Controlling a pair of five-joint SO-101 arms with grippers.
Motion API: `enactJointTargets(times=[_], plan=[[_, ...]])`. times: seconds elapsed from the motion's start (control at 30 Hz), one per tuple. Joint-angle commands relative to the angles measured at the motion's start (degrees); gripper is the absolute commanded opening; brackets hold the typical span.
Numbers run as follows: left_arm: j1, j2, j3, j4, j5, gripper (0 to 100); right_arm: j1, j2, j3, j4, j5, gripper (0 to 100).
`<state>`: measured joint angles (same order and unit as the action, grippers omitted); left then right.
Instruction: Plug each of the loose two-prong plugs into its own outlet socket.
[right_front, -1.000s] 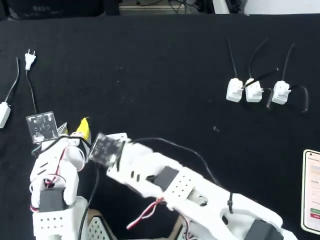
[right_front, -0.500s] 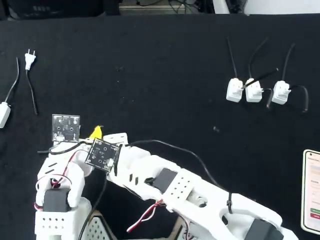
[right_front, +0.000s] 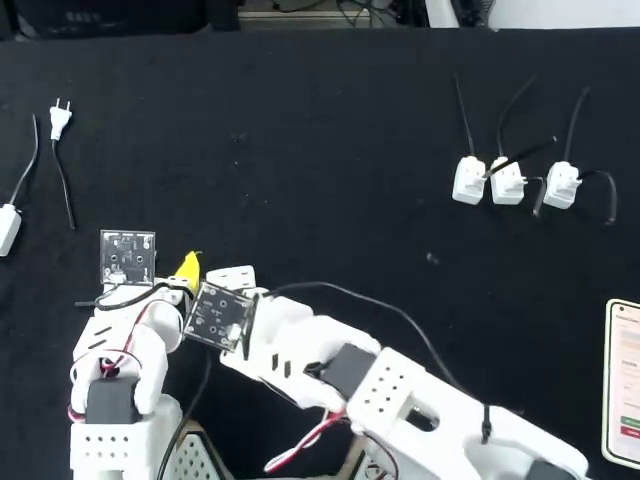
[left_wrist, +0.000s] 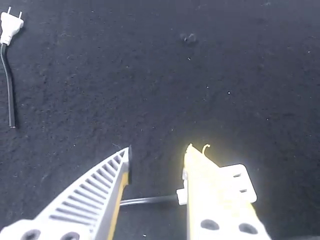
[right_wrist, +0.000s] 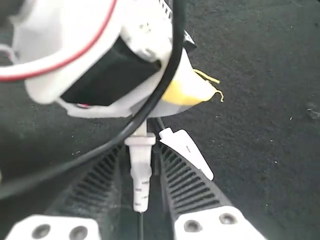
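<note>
Drawing back a little toward its base over the last half second, the right gripper (right_wrist: 141, 150) appears to pinch a slim white two-prong plug (right_wrist: 140, 176) lengthwise between its black ribbed fingers. The left gripper (left_wrist: 157, 149), just ahead of those prongs, swung across to meet it a moment earlier and now stands spread, with only a black cord (left_wrist: 150, 201) crossing its gap. That reads as preparation for plugging in: the plug must go into the free white outlet socket, right beside the grippers. Another white plug (left_wrist: 11, 22) lies loose far beyond the left fingertips
</note>
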<state>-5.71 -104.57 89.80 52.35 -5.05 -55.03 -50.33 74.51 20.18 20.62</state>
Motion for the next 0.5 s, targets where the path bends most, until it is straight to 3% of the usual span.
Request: enactJointTargets(times=[0.0, 0.47], plan=[[-0.04, 0.26, -0.57, -0.18, -0.53, 18, 1.23, -5.93, -0.84, 1.05, -0.62, 1.1], [0.04, 0.26, -0.48, -0.18, -0.53, 18, 1.41, -12.7, -0.04, 5.01, -2.99, 1.1]])
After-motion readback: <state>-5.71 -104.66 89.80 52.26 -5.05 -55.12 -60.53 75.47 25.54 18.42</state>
